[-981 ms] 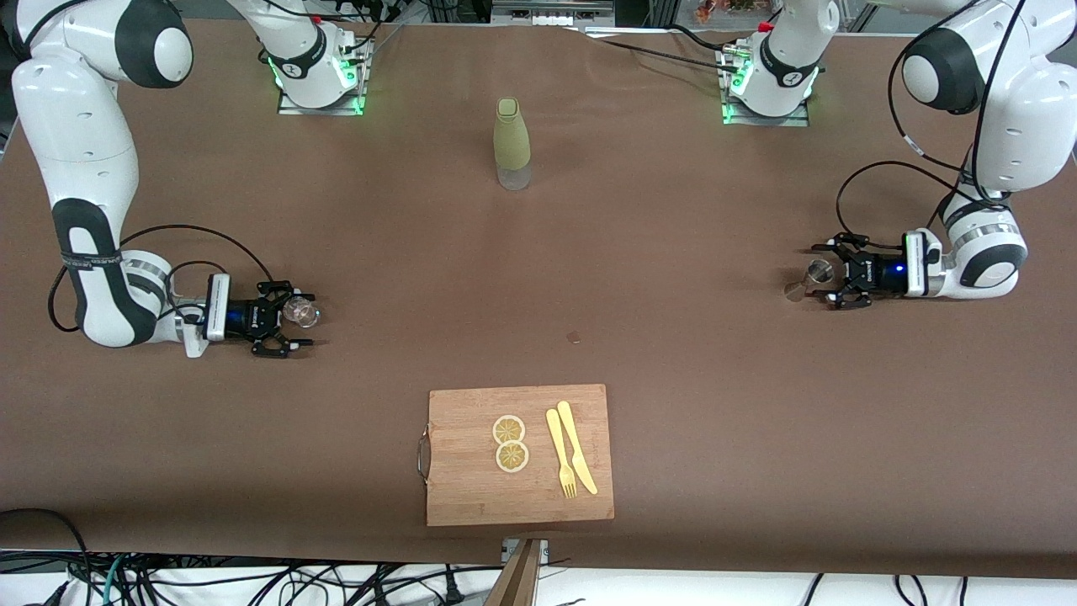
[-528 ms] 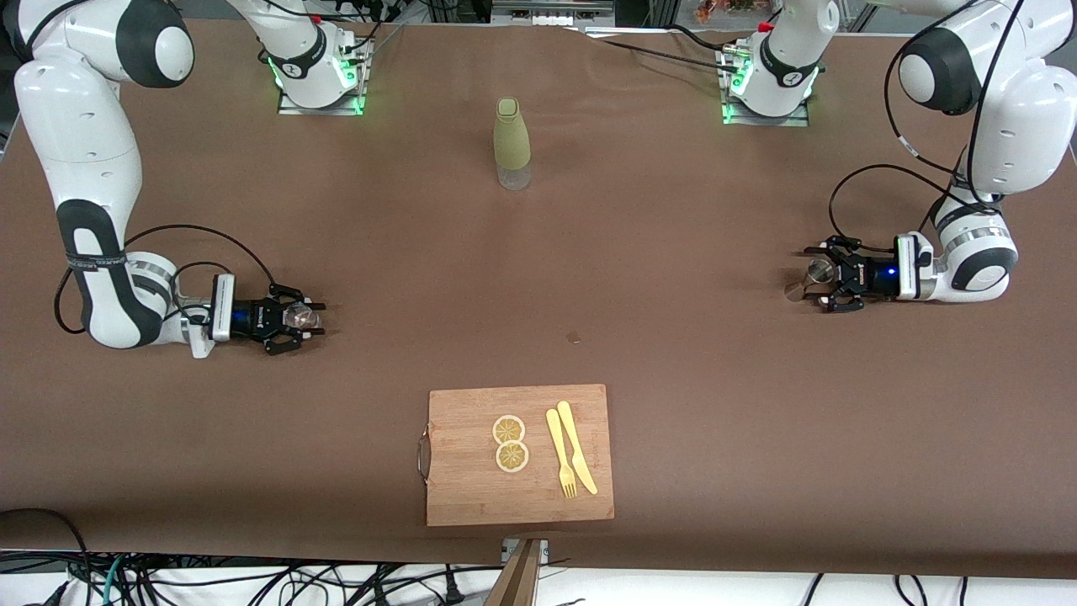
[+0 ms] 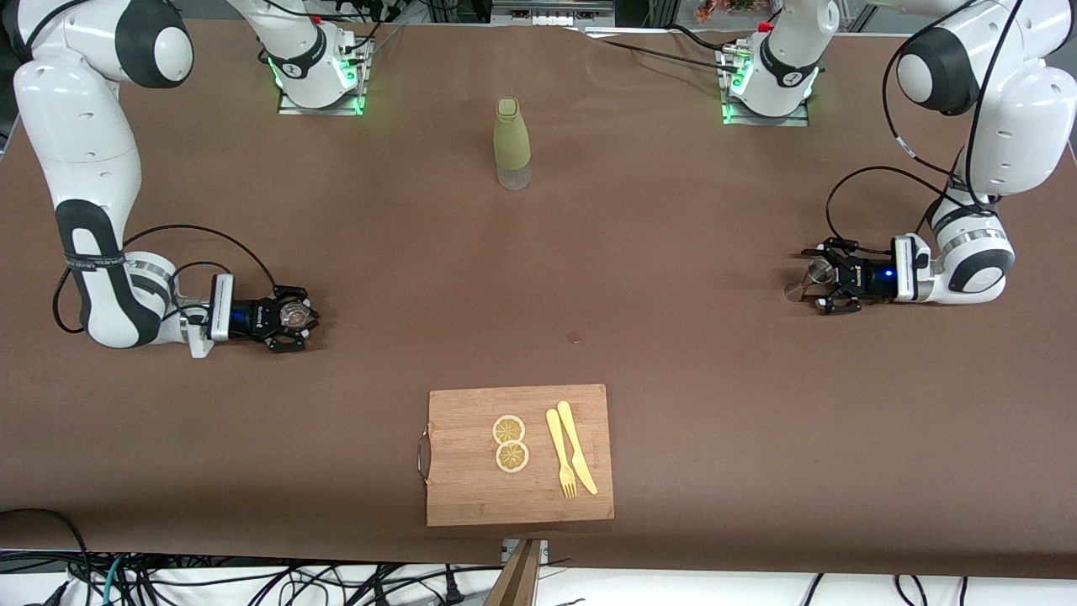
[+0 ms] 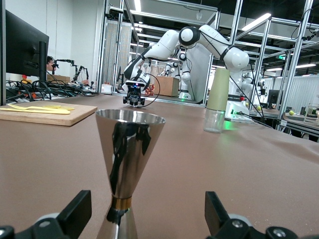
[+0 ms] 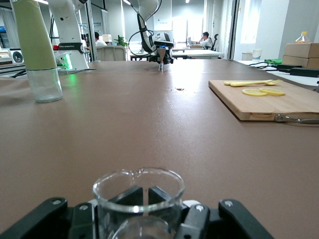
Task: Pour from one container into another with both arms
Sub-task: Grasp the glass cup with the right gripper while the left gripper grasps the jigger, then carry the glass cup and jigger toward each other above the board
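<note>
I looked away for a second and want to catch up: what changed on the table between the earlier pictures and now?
The right gripper closed its fingers on the small glass beaker. The left gripper edged a little toward the middle of the table, fingers open around the metal jigger. The bottle and cutting board stayed put.

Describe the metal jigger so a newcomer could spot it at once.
Start at the left arm's end of the table. The jigger stands upright there between the open fingers of the left end effector. It is the only shiny steel hourglass-shaped cup.
</note>
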